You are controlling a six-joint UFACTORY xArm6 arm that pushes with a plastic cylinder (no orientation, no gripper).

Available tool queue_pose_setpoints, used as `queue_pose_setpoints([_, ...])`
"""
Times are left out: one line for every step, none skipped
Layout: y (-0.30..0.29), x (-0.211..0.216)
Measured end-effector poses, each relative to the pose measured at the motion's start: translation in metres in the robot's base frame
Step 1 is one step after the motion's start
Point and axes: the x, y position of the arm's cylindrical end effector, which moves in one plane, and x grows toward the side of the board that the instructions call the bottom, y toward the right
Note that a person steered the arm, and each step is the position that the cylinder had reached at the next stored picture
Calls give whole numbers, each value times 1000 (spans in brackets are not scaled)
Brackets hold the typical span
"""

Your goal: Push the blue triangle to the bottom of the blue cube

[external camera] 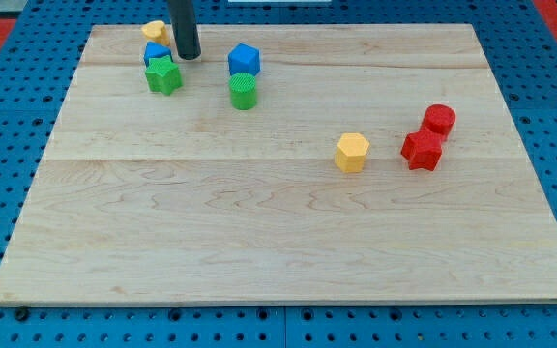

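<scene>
1. While the rod comes down from the view's top edge, my tip (189, 56) sits on the wooden board (278, 242) near its top-left corner; no pincer on this rig, just a plain dark rod, so nothing is wide, narrow or held.
2. Blue triangle (155, 52): just left of my tip, close to touching, contact cannot be told. Shape partly hidden.
3. Green star (163, 74): below-left of my tip, pressed against the blue triangle's lower side.
4. Yellow block (154, 31): up-left of my tip, at the board's top edge, just above the blue triangle; shape unclear.
5. Blue cube (244, 60): to the right of my tip, apart from it, about level.
6. Green cylinder (244, 92): right and below my tip, directly under the blue cube, touching or nearly so.
7. Yellow hexagon (352, 153): well away, down-right of my tip, mid-board.
8. Red star (422, 150) and red cylinder (439, 119): farthest right of my tip, side by side, cylinder above the star.
</scene>
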Motion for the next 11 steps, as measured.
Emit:
queue_pose_setpoints([52, 1])
queue_pose_setpoints([71, 61])
queue_pose_setpoints([43, 124])
queue_pose_setpoints([-30, 124])
queue_pose_setpoints([-98, 89])
queue_pose_setpoints([-103, 24])
queue_pose_setpoints([-64, -4])
queue_pose_setpoints([-26, -3])
queue_pose_setpoints([60, 22])
queue_pose_setpoints([138, 47])
queue_pose_setpoints([131, 47])
